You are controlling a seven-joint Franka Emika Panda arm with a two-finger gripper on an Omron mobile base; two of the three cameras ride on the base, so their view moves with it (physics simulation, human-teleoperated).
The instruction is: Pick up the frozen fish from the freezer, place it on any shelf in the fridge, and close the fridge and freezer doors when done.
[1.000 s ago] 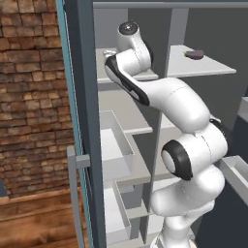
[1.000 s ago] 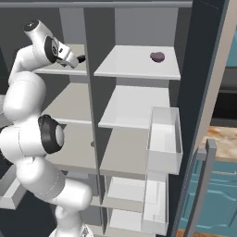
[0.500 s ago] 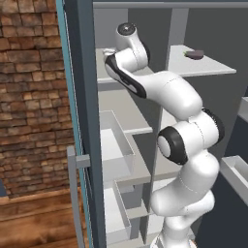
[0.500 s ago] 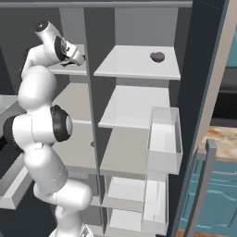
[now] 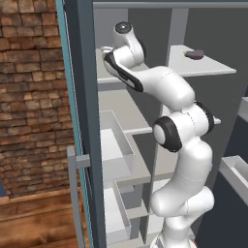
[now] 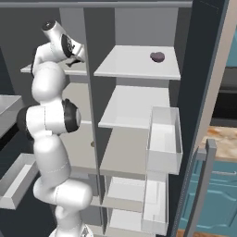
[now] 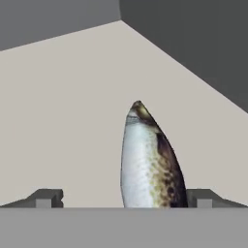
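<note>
The step in hand is the pick-up of the frozen fish (image 7: 150,162), judged from how things lie. In the hand view it lies flat on a pale shelf (image 7: 63,111) of the freezer (image 5: 121,104), its pointed end aimed toward the shelf's back corner, its silvery, speckled body running down between the two dark fingertips (image 7: 46,198) of the claw (image 7: 123,201). The claw stands wide open and holds nothing; one tip sits well clear on one side, the other just beside the fish's dark flank, so the fish is off centre in the gap. In the base views the arm reaches up to the top shelf of the left compartment. A maroon lump (image 6: 157,57) rests on the top shelf of the fridge (image 6: 139,102), about midway between front and back. Next, the claw probably needs to centre on the fish, settle down around it and close before lifting.
</note>
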